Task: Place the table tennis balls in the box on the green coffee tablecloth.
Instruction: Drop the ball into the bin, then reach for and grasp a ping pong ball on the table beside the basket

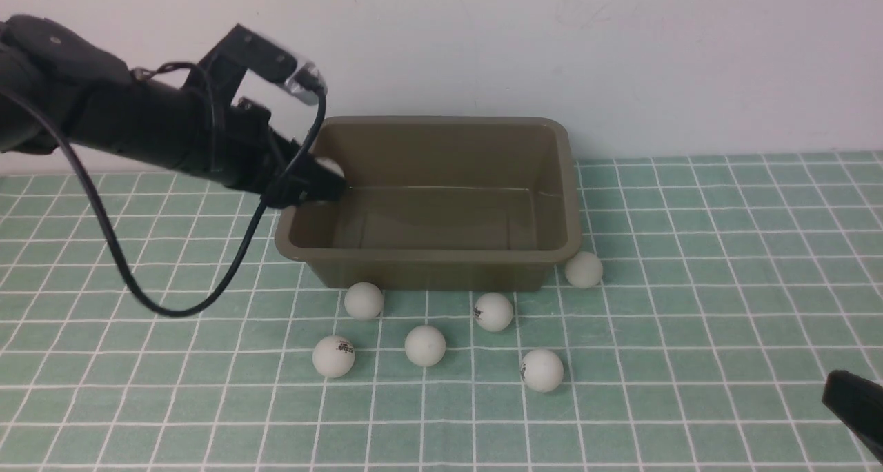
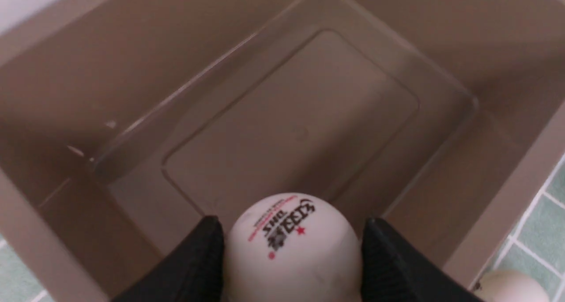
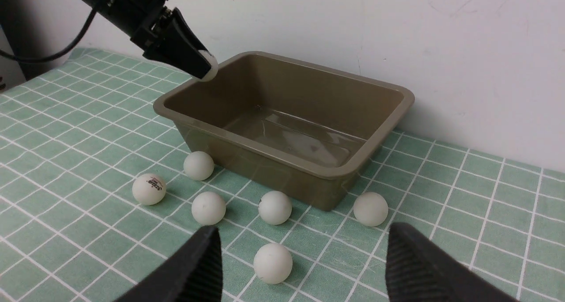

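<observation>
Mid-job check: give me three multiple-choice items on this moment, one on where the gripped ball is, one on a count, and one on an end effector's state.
1. Where is the ball gripped by the left end effector?
A) above the left end of the box
B) resting on the box floor
C) outside the box, beyond its right end

2. How many table tennis balls lie on the green tablecloth?
A) four
B) six
C) seven

3. The right end effector is:
A) shut on a ball
B) open and empty
C) resting inside the box

Answers:
1 A: the left wrist view shows the ball held over the box's bare floor.
2 B: the front view shows six in front of the box.
3 B: it stands wide open above the tablecloth with nothing in it.
</observation>
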`<action>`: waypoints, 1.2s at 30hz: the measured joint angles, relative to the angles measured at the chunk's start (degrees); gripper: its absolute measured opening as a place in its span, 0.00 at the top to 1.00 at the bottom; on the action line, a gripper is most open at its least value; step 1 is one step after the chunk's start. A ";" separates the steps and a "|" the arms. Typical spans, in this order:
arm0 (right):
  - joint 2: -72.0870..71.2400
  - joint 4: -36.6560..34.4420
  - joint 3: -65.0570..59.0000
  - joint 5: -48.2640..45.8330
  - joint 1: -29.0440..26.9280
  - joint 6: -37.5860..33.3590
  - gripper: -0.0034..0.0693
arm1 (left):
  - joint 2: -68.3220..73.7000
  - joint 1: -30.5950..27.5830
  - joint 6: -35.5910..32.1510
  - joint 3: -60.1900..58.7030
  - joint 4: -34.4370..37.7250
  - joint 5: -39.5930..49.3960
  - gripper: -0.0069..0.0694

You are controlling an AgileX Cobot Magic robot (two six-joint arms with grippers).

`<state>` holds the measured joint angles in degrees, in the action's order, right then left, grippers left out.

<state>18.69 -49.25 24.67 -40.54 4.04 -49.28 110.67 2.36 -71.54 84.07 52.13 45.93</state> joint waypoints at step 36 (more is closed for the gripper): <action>0.00 -0.07 0.00 0.97 0.00 -4.28 0.33 | -17.87 0.00 41.85 4.59 -19.53 24.30 0.68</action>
<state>18.69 -49.32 24.67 -39.57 4.04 -53.55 92.80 2.36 -29.69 88.66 32.60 70.23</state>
